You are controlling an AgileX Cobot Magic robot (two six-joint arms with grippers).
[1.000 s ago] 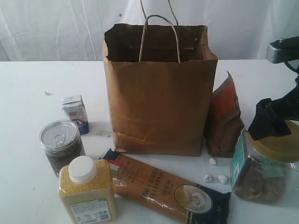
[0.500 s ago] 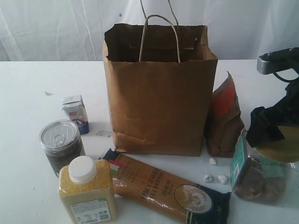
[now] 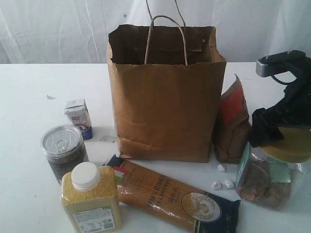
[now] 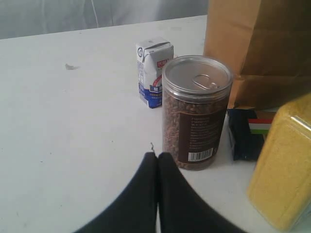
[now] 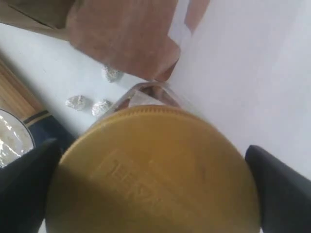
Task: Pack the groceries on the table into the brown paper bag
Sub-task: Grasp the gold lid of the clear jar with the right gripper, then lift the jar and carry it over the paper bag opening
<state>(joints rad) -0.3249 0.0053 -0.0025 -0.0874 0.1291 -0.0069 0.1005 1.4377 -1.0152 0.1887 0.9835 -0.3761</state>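
Note:
The brown paper bag (image 3: 165,97) stands open at the table's (image 3: 29,97) middle. In front of it lie the spaghetti pack (image 3: 165,194), yellow-grain bottle (image 3: 92,201) and pull-tab tin (image 3: 63,150), and at its left the milk carton (image 3: 78,118). The brown-orange pouch (image 3: 234,121) leans at the bag's right. My right gripper (image 3: 284,138) straddles the gold lid (image 5: 155,170) of the glass jar (image 3: 267,179), a finger pressed on each side; the jar leans right. My left gripper (image 4: 158,155) is shut and empty, just short of the tin (image 4: 197,111), with the carton (image 4: 154,70) beyond.
Three small foil-wrapped balls (image 3: 222,184) lie between the spaghetti pack, the pouch and the jar. A white curtain hangs behind the table. A small dark mark (image 3: 50,97) sits on the tabletop at far left.
My right arm has come down and leftward over the jar, its fingers closing on the lid. The jar has shifted left and tilted. The left gripper and other groceries have not moved.

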